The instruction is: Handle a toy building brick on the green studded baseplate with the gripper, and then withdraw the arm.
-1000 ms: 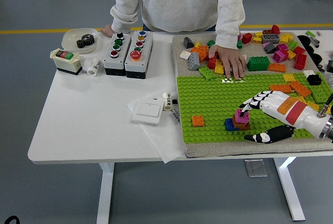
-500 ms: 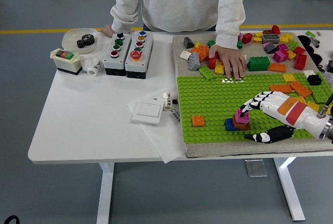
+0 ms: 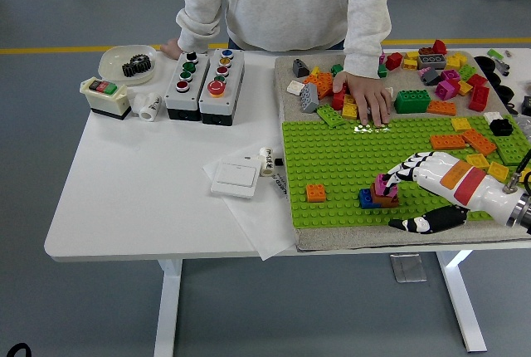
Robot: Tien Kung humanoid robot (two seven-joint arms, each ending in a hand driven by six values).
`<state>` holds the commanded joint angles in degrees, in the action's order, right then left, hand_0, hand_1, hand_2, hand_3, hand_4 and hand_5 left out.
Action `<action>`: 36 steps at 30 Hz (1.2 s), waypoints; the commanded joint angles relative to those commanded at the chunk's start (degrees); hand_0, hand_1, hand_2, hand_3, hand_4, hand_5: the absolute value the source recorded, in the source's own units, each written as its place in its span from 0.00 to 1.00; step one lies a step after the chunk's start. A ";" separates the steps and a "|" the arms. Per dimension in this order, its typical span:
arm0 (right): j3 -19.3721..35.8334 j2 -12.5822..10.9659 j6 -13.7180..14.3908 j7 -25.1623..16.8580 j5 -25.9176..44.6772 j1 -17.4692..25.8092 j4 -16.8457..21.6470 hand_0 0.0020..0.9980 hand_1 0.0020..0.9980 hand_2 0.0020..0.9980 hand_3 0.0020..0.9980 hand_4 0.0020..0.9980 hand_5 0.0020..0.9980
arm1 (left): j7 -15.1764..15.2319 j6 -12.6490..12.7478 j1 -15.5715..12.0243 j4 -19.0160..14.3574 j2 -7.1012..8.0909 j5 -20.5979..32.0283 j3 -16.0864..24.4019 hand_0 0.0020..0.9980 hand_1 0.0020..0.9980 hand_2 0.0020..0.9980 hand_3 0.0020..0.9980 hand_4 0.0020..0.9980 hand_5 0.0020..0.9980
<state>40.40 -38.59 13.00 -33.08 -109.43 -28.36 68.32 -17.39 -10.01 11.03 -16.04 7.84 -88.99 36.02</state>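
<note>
Head view shows the task in its handling phase: the right hand (image 3: 415, 195) is at the magenta brick (image 3: 384, 184), which sits on top of a small stack with a brown brick (image 3: 385, 199) and a blue brick (image 3: 366, 198) on the green studded baseplate (image 3: 340, 166), in its near middle part. The fingers (image 3: 404, 168) extend from the right to the magenta brick and the thumb (image 3: 419, 222) is spread low toward the baseplate's near edge, so the hand reads as open around the stack; whether the fingertips actually pinch the brick cannot be told. Judged from this, seating or lifting the brick is not confirmed, and withdrawal of the arm remains to be done. The white forearm (image 3: 477, 189) enters low from the right edge, angled across the baseplate. An orange brick (image 3: 315, 193) stands apart to the left. A person's hand (image 3: 365, 95) rests flat at the baseplate's far edge, beside the loose brick pile (image 3: 431, 83) on the beige mat (image 3: 141, 191). The left hand is out of view.
</note>
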 joint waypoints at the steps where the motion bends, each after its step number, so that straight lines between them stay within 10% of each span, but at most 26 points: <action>1: 0.00 0.00 0.00 0.00 -0.02 0.01 -0.04 0.71 0.68 0.71 0.61 0.84 0.73 | 0.00 0.00 0.00 0.00 0.00 0.00 0.00 0.73 0.73 0.74 0.60 0.66 0.60; 36: -1.36 0.31 0.30 0.76 -2.30 -0.63 0.19 0.71 0.68 0.71 0.61 0.85 0.72 | -0.14 -0.13 -0.14 -0.03 0.02 -0.18 0.05 0.73 0.74 0.74 0.60 0.66 0.60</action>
<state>39.04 -38.28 13.30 -32.32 -111.73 -29.00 68.50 -17.53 -10.14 10.89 -16.07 7.86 -89.17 36.07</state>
